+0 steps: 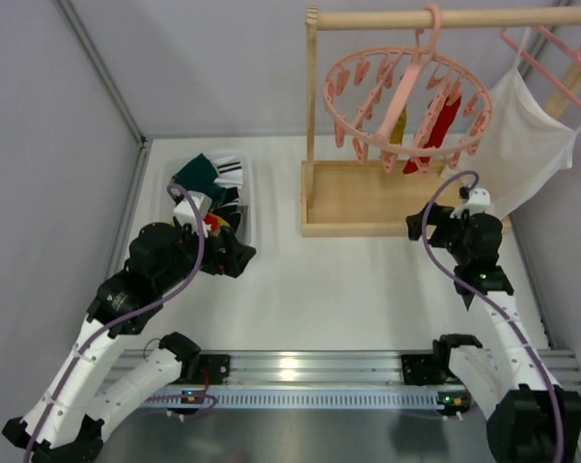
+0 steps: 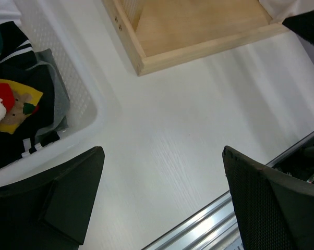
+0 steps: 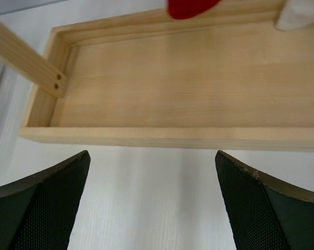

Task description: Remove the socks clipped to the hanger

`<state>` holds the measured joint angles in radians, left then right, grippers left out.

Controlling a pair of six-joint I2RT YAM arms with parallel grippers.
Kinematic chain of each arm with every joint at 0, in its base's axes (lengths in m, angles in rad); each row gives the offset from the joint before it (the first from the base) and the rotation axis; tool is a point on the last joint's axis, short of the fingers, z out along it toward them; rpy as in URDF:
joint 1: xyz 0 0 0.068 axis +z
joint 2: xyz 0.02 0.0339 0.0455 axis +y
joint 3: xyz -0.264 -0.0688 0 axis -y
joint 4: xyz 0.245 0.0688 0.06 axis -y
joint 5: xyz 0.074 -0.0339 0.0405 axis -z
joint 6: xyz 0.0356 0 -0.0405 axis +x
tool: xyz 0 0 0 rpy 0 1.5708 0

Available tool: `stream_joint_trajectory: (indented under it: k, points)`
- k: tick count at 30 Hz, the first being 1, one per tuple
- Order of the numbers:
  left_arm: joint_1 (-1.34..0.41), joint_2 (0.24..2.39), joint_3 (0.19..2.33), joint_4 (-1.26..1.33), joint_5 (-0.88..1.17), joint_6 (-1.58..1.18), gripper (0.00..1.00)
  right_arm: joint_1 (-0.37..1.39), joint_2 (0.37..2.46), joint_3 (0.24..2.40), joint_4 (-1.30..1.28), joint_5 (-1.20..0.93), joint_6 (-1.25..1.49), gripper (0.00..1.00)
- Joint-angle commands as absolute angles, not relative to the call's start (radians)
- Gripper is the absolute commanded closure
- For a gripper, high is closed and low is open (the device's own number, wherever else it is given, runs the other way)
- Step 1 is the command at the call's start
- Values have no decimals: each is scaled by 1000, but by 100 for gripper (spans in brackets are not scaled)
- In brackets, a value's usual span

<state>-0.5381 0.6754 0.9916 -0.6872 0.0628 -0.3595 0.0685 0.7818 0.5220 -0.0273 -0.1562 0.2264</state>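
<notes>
The round pink clip hanger [image 1: 406, 96] hangs by its hook from the wooden rod. A red sock [image 1: 441, 130] and a mustard yellow sock [image 1: 399, 125] dangle from its pegs. The red sock's tip [image 3: 191, 6] shows at the top of the right wrist view. A dark teal sock [image 1: 196, 174] lies in the white basket [image 1: 249, 188]. My left gripper [image 1: 238, 257] is open and empty over the table beside the basket [image 2: 162, 152]. My right gripper [image 1: 419, 224] is open and empty just in front of the rack's base, below the hanger [image 3: 152, 154].
The wooden rack [image 1: 312, 106] has a tray base [image 3: 172, 88] with a raised rim. A white shirt [image 1: 522, 145] hangs on a second pink hanger at the right. The basket [image 2: 81, 88] holds striped and patterned socks. A metal rail [image 1: 310, 367] runs along the near edge.
</notes>
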Motion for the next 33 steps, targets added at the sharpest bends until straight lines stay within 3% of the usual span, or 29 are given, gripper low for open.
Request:
stream_joint_trajectory:
  k: [1,12,20,33]
  points:
    - [-535,615,950,-630,124,-286,2,-105,837,499,189,-322,333,1]
    - [-538,509,856,-614,22,-333,2,-186,1254,566,805,-413,367,5]
    - [-538,485,848,-614,23,-337,2,-206,1373,566,1020,-338,342,5]
    - [-549,486,847,-612,32,-337,2,-241,1655,673,1298,-475,330,5]
